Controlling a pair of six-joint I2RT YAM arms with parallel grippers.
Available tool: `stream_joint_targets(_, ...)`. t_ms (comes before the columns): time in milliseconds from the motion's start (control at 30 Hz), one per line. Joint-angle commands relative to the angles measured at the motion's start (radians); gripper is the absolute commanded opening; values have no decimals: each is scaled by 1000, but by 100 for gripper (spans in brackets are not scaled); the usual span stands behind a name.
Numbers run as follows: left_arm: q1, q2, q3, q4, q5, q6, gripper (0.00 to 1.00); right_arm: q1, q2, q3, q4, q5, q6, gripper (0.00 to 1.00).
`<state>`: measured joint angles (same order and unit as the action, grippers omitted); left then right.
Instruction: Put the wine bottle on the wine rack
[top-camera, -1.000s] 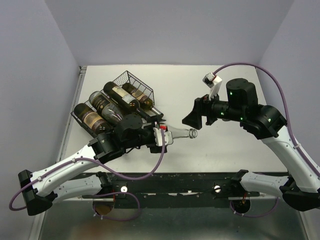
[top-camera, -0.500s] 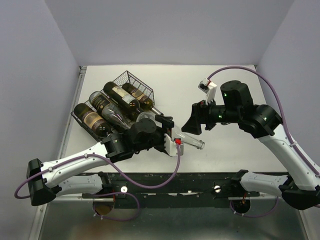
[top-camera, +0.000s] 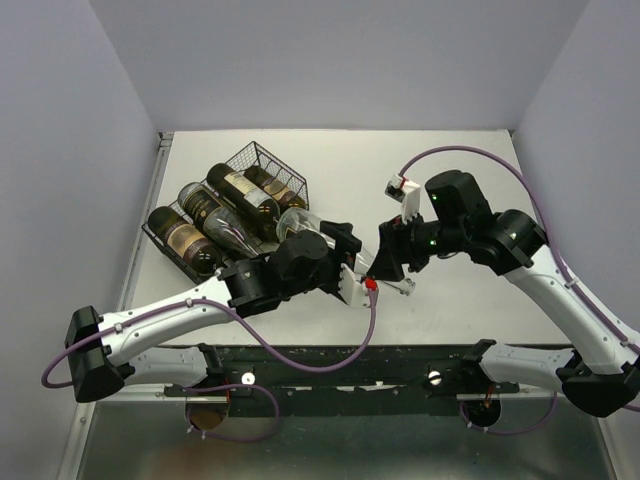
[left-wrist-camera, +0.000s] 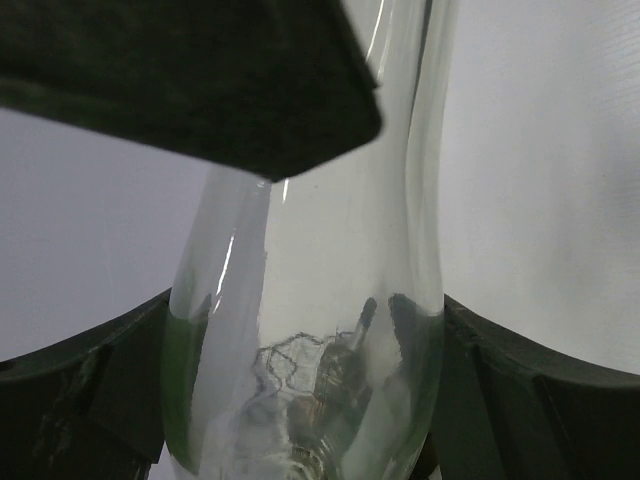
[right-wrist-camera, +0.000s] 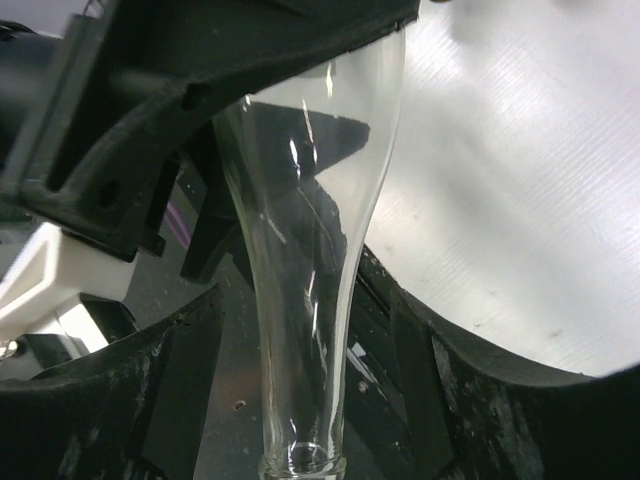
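A clear glass wine bottle (top-camera: 296, 222) lies tilted above the table, just right of the black wire wine rack (top-camera: 262, 160). My left gripper (top-camera: 318, 245) is shut on its wide body; in the left wrist view both fingers press the glass (left-wrist-camera: 330, 260). My right gripper (top-camera: 385, 262) is at the neck end. In the right wrist view the slim neck (right-wrist-camera: 310, 250) runs between its fingers (right-wrist-camera: 170, 380) with gaps on both sides, so the jaws stand open around it. The rack holds several dark bottles (top-camera: 240, 190) lying side by side.
The rack stands at the back left, near the left wall. White table surface (top-camera: 440, 160) lies behind and to the right of the arms. The black base rail (top-camera: 330, 360) runs along the near edge.
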<state>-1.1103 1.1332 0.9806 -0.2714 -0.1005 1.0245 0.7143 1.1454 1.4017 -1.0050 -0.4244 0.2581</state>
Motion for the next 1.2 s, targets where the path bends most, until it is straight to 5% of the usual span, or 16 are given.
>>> stream_joint_targets(0, -8, -15, 89, 138, -54, 85, 0, 11, 5, -26, -37, 19, -28, 72)
stream_joint_targets(333, -8, 37, 197, 41, -65, 36, 0, 27, 43, -41, -26, 72, -3, 53)
stream_joint_targets(667, -6, 62, 236, 34, -77, 11, 0, 34, 31, -89, -27, 72, -2, 56)
stream_joint_targets(733, -5, 63, 245, 34, -77, 0, 0, 36, 31, -90, -30, 70, -3, 43)
stream_joint_targets(800, -6, 59, 245, 52, -76, -10, 0, 36, 33, -90, -27, 69, -3, 7)
stream_joint_targets(833, -6, 54, 237, 73, -76, -12, 0, 36, 33, -86, -27, 70, -5, 1)
stream_joint_targets(933, -6, 34, 201, 145, -85, -4, 10, 37, 39, -72, -20, 87, -6, 1)
stream_joint_targets(1000, -5, 24, 176, 176, -93, 9, 27, 36, 40, -64, -14, 95, -5, 1)
stream_joint_targets(1167, -8, -10, 58, 351, -146, 94, 87, 36, 30, -41, 20, 119, 7, 1)
